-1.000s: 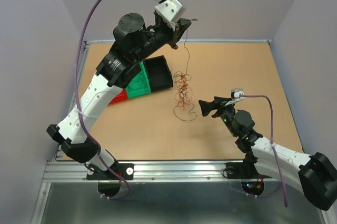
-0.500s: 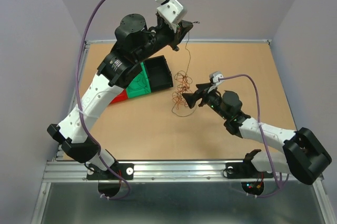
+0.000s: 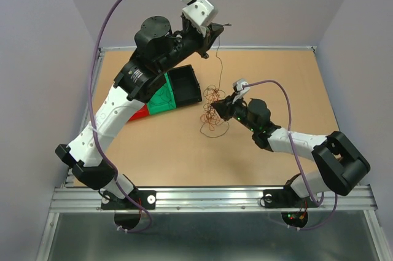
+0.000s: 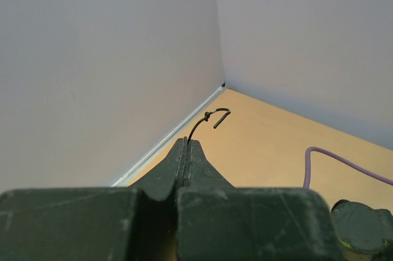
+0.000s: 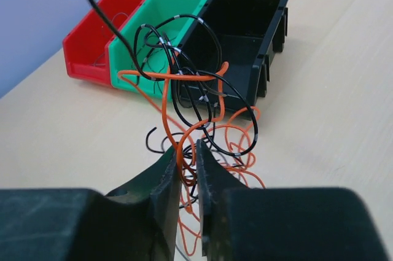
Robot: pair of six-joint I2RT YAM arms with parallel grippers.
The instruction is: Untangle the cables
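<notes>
The cables (image 3: pixel 212 102) are a small clump of thin orange and black wires on the table, beside the bins. One black strand (image 3: pixel 217 58) rises from the clump to my left gripper (image 3: pixel 215 32), which is held high at the back. It is shut on that strand, and the black wire end (image 4: pixel 207 117) curls out past the tips of the left gripper (image 4: pixel 186 142). My right gripper (image 3: pixel 222 111) is pushed into the clump from the right. Its jaws (image 5: pixel 186 148) stand a narrow gap apart with an orange loop (image 5: pixel 182 127) between them.
A black bin (image 3: pixel 185 86), a green bin (image 3: pixel 161 98) and a red bin (image 3: pixel 140 112) lie side by side left of the clump. They appear behind the wires as black bin (image 5: pixel 245 21), green bin (image 5: pixel 132 34) and red bin (image 5: pixel 92 46). Walls enclose the table.
My right gripper has travelled left and back from the open table into the clump, and its jaws have gone from wide open to a narrow gap. The left arm has held still.
</notes>
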